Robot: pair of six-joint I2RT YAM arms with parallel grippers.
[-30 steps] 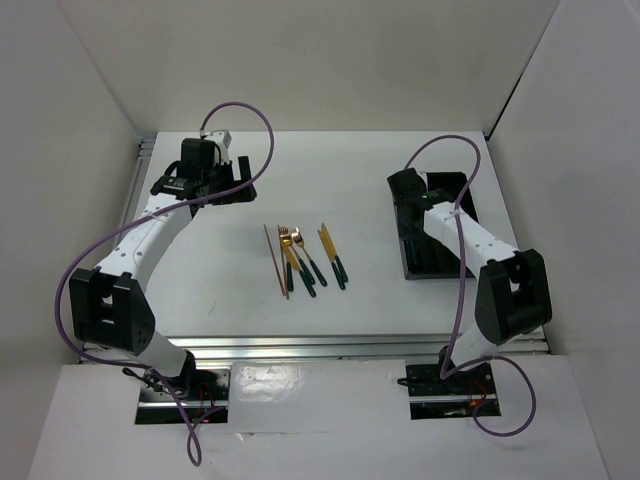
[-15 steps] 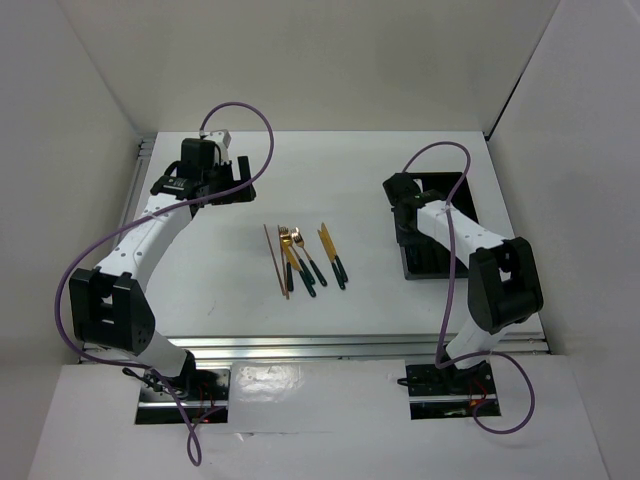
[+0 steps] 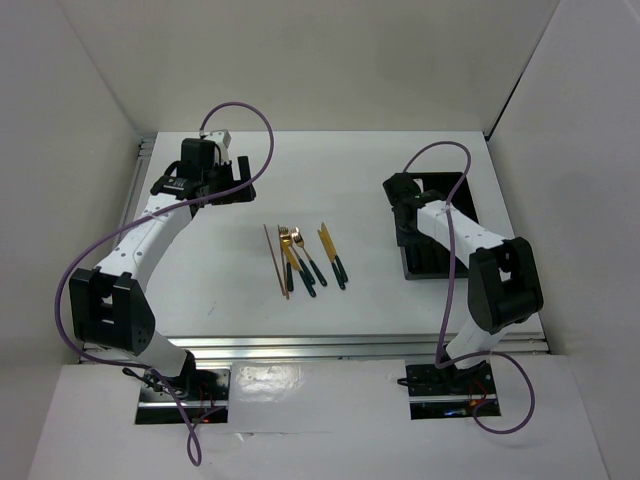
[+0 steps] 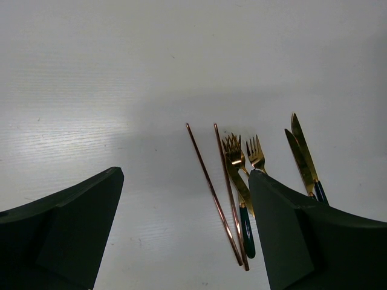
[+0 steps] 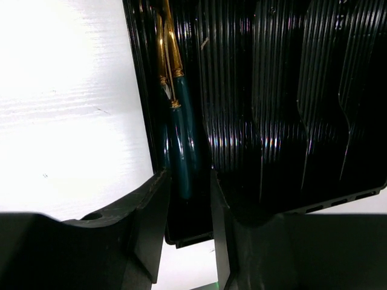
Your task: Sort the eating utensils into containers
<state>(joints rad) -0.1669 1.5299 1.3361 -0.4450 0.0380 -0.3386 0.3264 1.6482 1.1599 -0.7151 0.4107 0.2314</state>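
Black rectangular ribbed plastic tray (image 3: 428, 268) sits at 3 o'clock on the white table (image 3: 200, 290). The right gripper (image 5: 187, 181) is low over the tray's 9 o'clock-side compartment, jaws set narrow, and three gold-headed utensils with dark teal handles (image 5: 181, 127) lie in that slot with their handle ends between the jaws. The pads may be touching a handle or just off it; I can't tell from the wrist view. At 10 o'clock from table centre the left gripper (image 3: 238, 180) hovers with jaws spread wide, nothing in them. The other pieces lie loose at table centre, well apart from the tray. Two thin copper-coloured metal chopsticks (image 4: 217, 187) are on the group's 9 o'clock side, and two gold forks with teal handles (image 4: 239, 160) sit just beside them, crowding each other. Two gold flat-bladed pieces (image 4: 300, 154), knives by the look, are on the 3 o'clock side. Handling call: everything here looks light and stiff, nothing fragile. The polished heads are likely slick and lie flat on the table, so take each fork or knife across the teal handle, about mid-handle, where it is thicker. The chopsticks are very thin and may roll, so pinch them mid-length, fingers square across. The outer pieces have clearer room around them than the forks.
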